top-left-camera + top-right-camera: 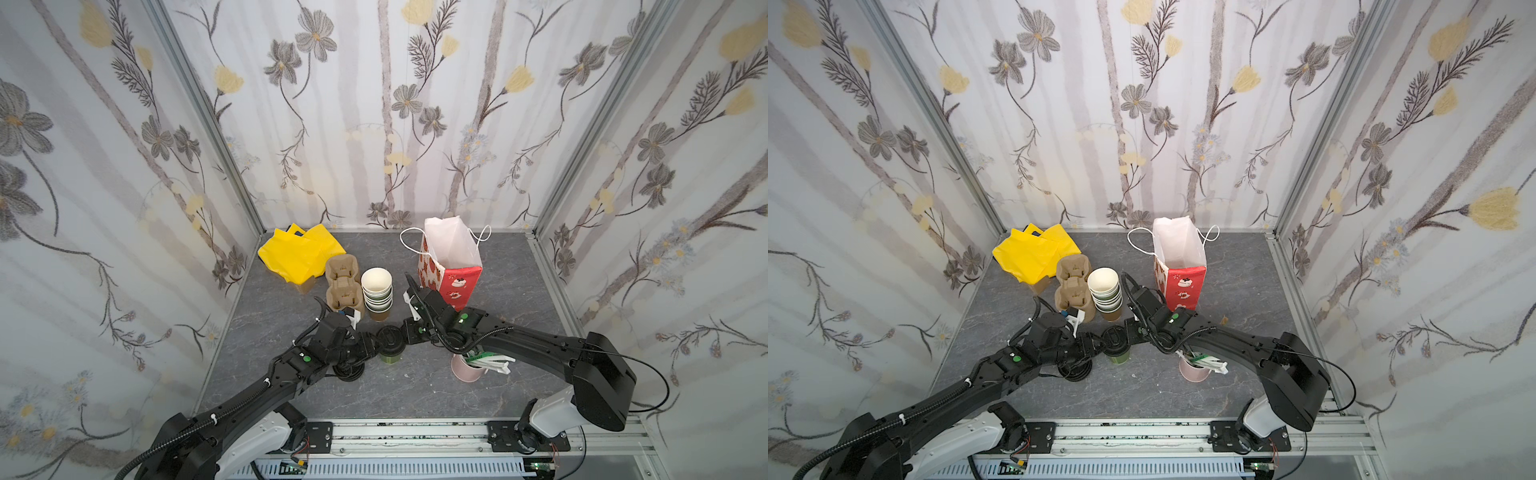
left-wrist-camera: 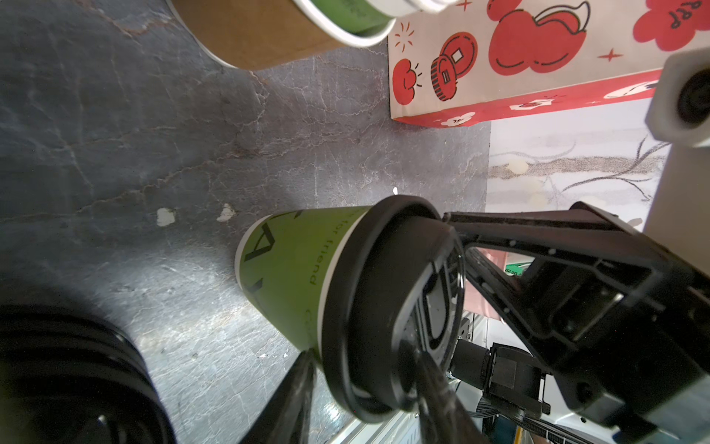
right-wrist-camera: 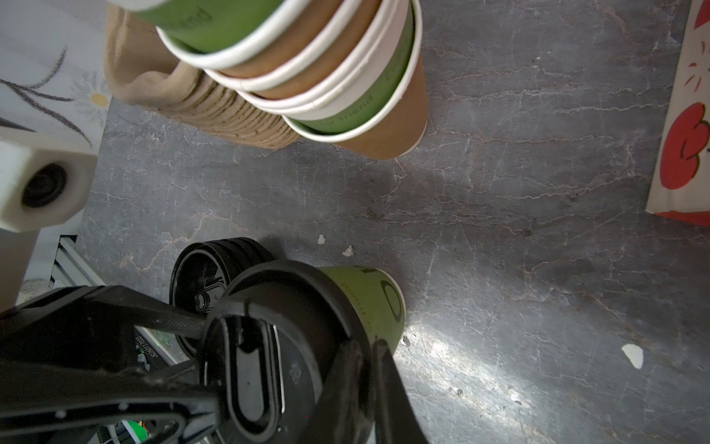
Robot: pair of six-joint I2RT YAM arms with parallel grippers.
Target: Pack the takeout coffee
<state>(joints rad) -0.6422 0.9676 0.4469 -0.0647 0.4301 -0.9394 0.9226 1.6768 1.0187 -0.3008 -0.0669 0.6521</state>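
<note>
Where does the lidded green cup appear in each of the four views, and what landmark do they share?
Top view: lidded green cup lower centre, in front of the stack of lidless cups.
Top view: the cup in the same spot, slightly further left.
Left wrist: the cup close up, mid-picture, red gift bag beyond.
Right wrist: the cup close up, beside the loose black lids.
Shared landmark: that stack, in all four.
</note>
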